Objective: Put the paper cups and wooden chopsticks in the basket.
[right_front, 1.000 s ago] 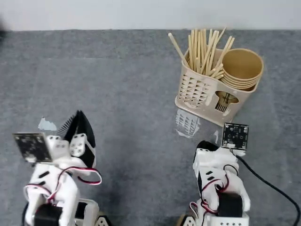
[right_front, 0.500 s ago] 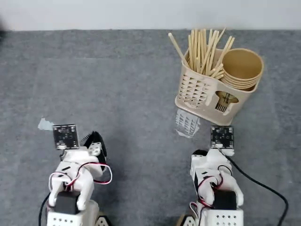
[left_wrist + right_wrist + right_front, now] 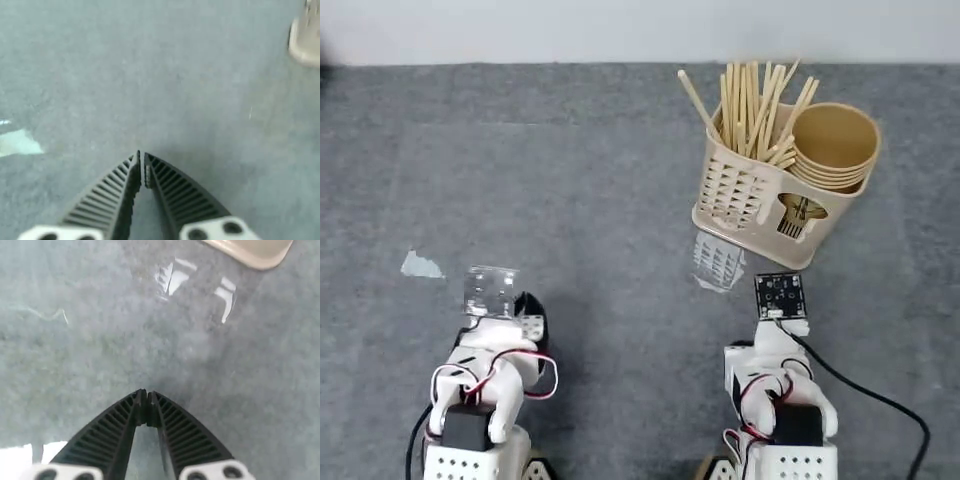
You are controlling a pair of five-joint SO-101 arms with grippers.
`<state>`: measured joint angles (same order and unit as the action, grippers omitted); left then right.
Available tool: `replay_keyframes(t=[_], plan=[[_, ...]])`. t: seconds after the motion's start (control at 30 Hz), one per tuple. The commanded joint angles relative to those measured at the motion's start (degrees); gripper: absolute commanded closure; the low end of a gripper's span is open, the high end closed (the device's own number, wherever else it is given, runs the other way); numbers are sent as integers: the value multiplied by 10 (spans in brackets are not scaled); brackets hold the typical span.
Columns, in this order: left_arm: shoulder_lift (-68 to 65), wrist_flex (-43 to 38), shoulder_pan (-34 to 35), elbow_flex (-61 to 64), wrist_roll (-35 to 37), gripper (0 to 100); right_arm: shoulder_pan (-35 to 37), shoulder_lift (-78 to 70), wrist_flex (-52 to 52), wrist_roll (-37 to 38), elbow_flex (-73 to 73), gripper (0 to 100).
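The cups and chopsticks stood in the basket. The left gripper and right gripper were closed tight, holding nothing. Cups looked light and squashy: hold the rim. Chopsticks looked stiff and slippery: pinch the middle.

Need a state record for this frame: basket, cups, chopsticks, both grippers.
basket: upright, far right of the grey mat
paper cups: nested stack in the basket, beside the chopsticks
wooden chopsticks: bundle standing in the basket
left gripper: shut, empty, over bare mat
right gripper: shut, empty, short of the basket
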<state>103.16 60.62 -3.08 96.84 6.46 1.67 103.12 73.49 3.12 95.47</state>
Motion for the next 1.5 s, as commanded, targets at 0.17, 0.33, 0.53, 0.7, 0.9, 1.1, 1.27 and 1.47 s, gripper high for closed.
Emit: replay_keyframes(t=[0.17,0.33,0.53,0.7,0.9,1.1,1.27,1.47], plan=[[4,67,3,-4,-34,988,-6,7,16,4,10,989],[4,107,3,-4,-34,988,-5,7,16,4,10,989],[6,113,3,-4,-36,988,-4,7,16,4,10,989],[6,113,3,-4,-36,988,-4,7,16,4,10,989],[6,113,3,-4,-36,988,-4,7,16,4,10,989],[6,113,3,-4,-36,988,-4,7,16,4,10,989],[6,113,3,-4,-36,988,-4,7,16,4,10,989],[6,113,3,-4,-36,988,-4,7,16,4,10,989]])
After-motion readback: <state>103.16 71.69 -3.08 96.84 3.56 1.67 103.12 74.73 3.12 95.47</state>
